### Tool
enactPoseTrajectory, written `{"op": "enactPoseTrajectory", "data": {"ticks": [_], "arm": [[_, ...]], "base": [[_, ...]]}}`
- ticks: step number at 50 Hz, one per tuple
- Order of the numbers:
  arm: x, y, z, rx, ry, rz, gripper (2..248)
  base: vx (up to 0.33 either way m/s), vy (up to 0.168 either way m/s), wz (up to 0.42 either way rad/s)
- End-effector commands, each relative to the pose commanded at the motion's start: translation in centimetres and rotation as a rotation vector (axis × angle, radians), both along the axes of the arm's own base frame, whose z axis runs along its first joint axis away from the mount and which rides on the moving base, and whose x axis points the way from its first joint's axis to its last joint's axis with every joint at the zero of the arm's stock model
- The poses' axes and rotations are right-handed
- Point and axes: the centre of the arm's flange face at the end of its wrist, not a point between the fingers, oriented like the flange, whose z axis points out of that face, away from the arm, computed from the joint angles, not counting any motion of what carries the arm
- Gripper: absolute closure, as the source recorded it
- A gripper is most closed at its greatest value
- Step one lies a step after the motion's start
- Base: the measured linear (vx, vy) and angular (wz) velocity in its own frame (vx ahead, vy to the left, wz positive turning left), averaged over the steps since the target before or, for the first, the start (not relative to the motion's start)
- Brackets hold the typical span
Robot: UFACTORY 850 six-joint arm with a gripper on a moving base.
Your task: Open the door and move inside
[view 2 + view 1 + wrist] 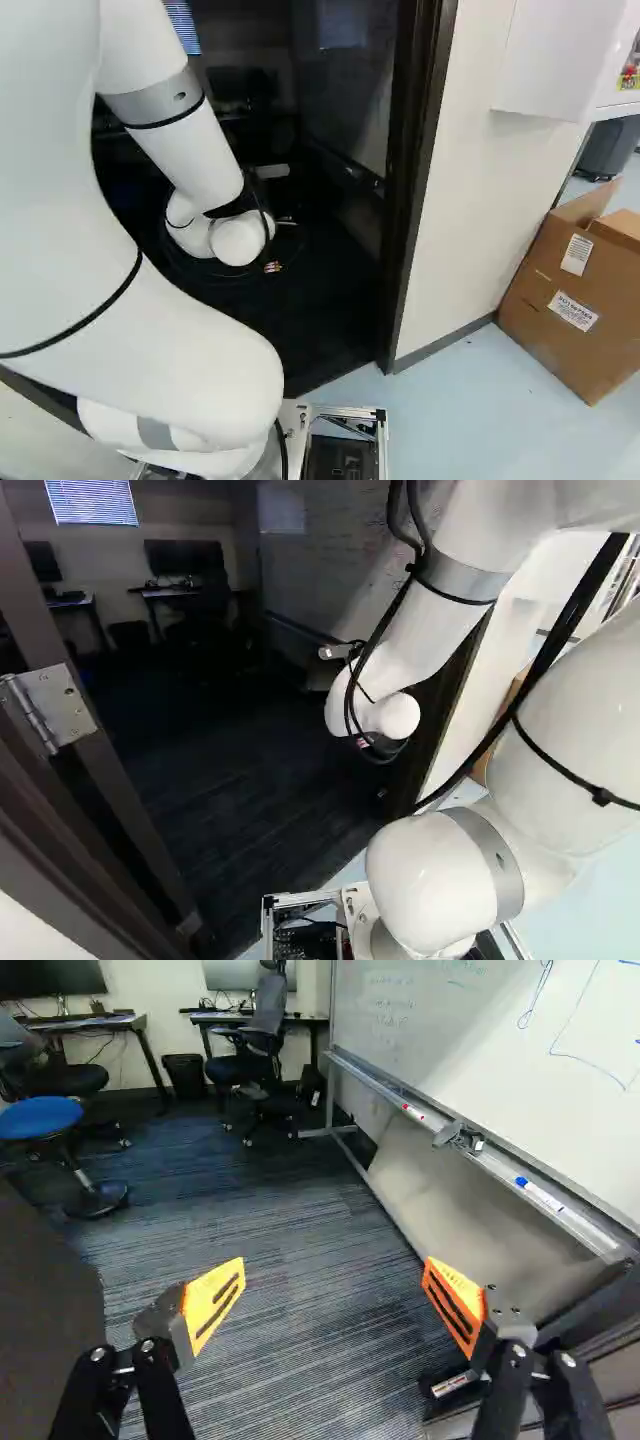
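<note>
reaching inside with pincer spread wide, holding nothing. off to its left, swung inward: door, edge-on in the left base view. seemingly just a matter of driving ahead, between door and right-hand jamb, without brushing either.

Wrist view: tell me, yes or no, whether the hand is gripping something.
No, the hand is open, its orange pads standing wide apart with carpet showing between them.
</note>
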Motion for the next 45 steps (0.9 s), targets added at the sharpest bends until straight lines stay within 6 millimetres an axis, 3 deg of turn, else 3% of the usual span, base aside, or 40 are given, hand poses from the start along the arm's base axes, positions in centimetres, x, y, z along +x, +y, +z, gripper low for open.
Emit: {"op": "enactPoseTrajectory", "data": {"ticks": [45], "arm": [[0.0, 0.0, 0.0, 0.0, 0.0, 0.0, 3]], "base": [[0.08, 0.002, -0.005]]}}
